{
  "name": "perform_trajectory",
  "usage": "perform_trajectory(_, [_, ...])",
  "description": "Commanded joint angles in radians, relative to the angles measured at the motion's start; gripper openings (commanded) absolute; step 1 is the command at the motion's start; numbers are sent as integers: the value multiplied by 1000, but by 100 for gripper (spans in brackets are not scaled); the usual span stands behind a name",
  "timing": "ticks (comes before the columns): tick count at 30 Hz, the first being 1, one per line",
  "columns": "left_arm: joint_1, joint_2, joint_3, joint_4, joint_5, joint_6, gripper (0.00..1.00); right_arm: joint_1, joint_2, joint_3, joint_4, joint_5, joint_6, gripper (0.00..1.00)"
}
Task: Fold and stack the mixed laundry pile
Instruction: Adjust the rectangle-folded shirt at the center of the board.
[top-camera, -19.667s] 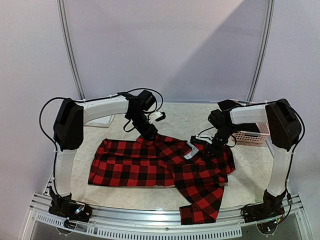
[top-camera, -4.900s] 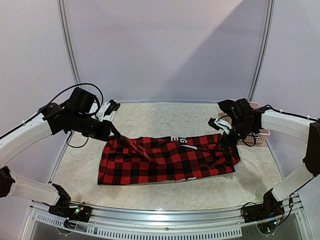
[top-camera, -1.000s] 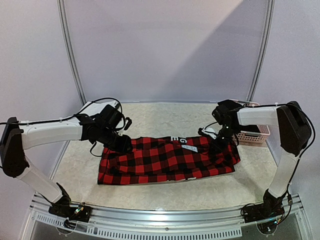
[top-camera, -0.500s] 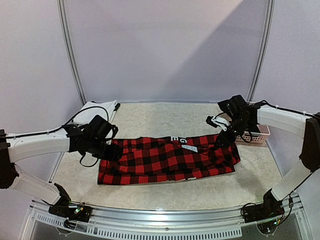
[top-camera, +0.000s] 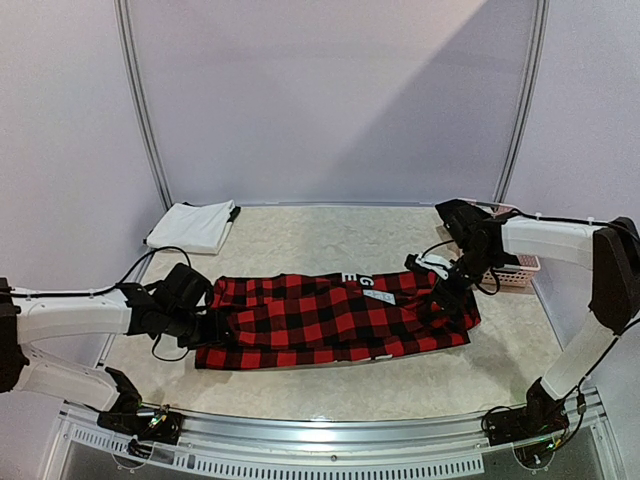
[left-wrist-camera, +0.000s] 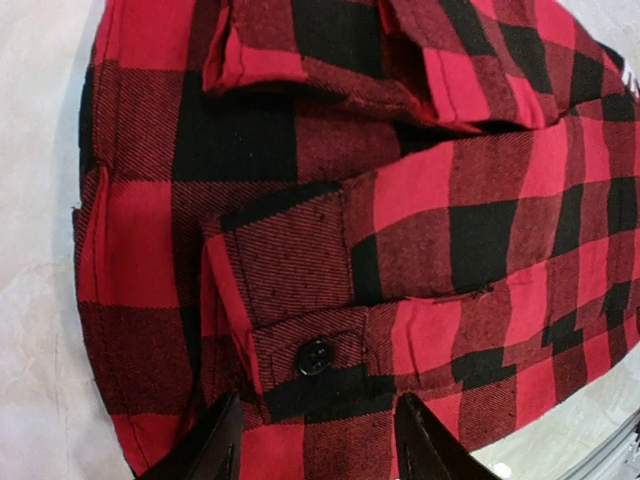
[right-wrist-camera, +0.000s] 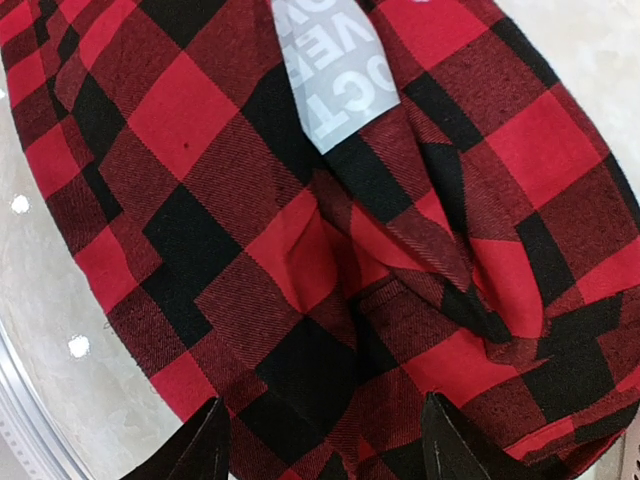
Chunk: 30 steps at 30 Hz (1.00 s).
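- The large red-and-black checked flannel shirt (top-camera: 330, 315) is lying as a long folded band across the middle of the pale stone-patterned table (top-camera: 330, 240), running from 9 o'clock to 3 o'clock in the top view.
- The left gripper (left-wrist-camera: 318, 445) is hovering low over the 9 o'clock end of the shirt. Its fingers are standing apart and are grasping nothing.
- The right gripper (right-wrist-camera: 320, 440) is hanging over the 3 o'clock end. Its jaws are also spread wide, with the cloth lying loose under them.
- A folded white cloth (top-camera: 192, 226) is resting at 10 o'clock, well apart from the shirt. A small pink perforated plastic basket (top-camera: 510, 272) is sitting at 3 o'clock, near the right arm.
- The next fold is probably needing a grip on both ends, and several things are looking risky.
- At the left end a cuff with a black button (left-wrist-camera: 314, 356) is lying as a loose top layer. A finger could be catching only this layer, so the band would be opening.
- At the right end the fabric is bunching into ridges below the white printed label (right-wrist-camera: 325, 75). A pinch on one ridge could be dragging the layers apart.
- If the two arms are lifting unevenly, the fold is likely coming out skewed.
- The right arm, swinging outward, could be knocking the basket.
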Motion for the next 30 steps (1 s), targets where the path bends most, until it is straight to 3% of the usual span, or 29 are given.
perform_trajectory(1, [5, 37, 51, -21, -37, 63, 53, 17, 41, -9, -15, 34, -9, 65])
perform_trajectory(5, [-33, 21, 143, -142, -157, 208, 53, 48, 57, -7, 3, 85, -4, 66])
perform_trajectory(7, [-90, 31, 198, -159, -135, 339, 53, 61, 83, 9, 6, 113, 0, 66])
perform_trajectory(9, [-179, 70, 264, -198, -101, 488, 53, 62, 114, 26, 6, 123, 6, 65])
perform_trajectory(11, [-301, 148, 347, -309, -171, 616, 54, 63, 131, 38, 5, 124, 10, 65])
perform_trajectory(12, [-344, 195, 382, -353, -207, 646, 55, 62, 135, 41, 6, 120, 13, 65])
perform_trajectory(15, [-413, 294, 441, -371, -145, 724, 56, 63, 136, 43, 4, 115, 17, 65])
perform_trajectory(20, [-443, 520, 591, -530, -144, 792, 57, 63, 112, 24, 1, 116, 17, 65])
perform_trajectory(24, [-472, 615, 644, -604, -177, 821, 57, 63, 89, 11, 5, 115, 16, 66])
perform_trajectory(28, [-481, 660, 657, -583, -205, 821, 43, 63, 96, 24, 10, 130, 19, 66])
perform_trajectory(30, [-487, 672, 665, -574, -202, 821, 26, 63, 106, 34, 18, 156, 33, 66])
